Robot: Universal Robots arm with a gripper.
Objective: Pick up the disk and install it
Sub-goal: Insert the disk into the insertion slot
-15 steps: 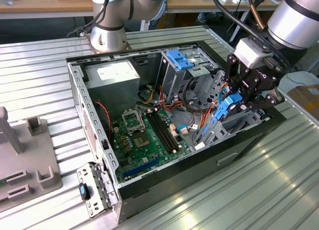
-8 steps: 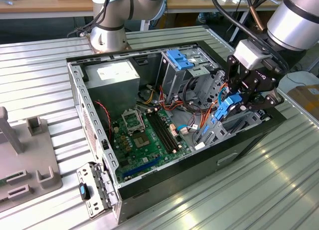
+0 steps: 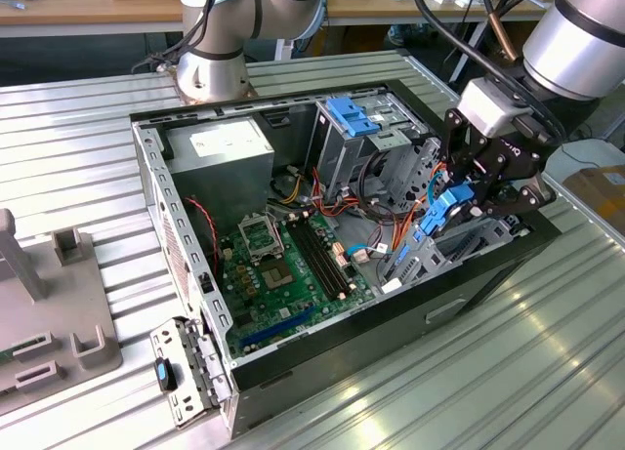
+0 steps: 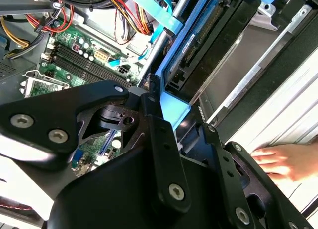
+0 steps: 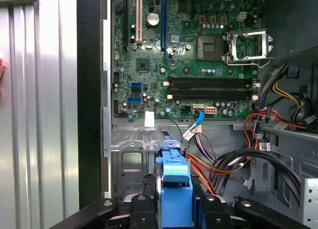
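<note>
Claw (image 3: 467,198): closed on the disk (image 3: 441,214), clamping its blue edges from both sides.
Disk: held tilted on edge, at the end of the open computer case (image 3: 312,352) on the exterior view's right.
Motherboard (image 3: 283,265): lies inside the case.
Worktop (image 3: 78,147): ribbed metal; a person's hand (image 4: 283,159) rests on it beside the case.

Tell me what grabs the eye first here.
The open case with its green motherboard sits on the ribbed table in the exterior view. At its end on the exterior view's right, the pincer grips the blue-framed disk. In the second wrist view, a hand lies on the table beside the case.
</note>
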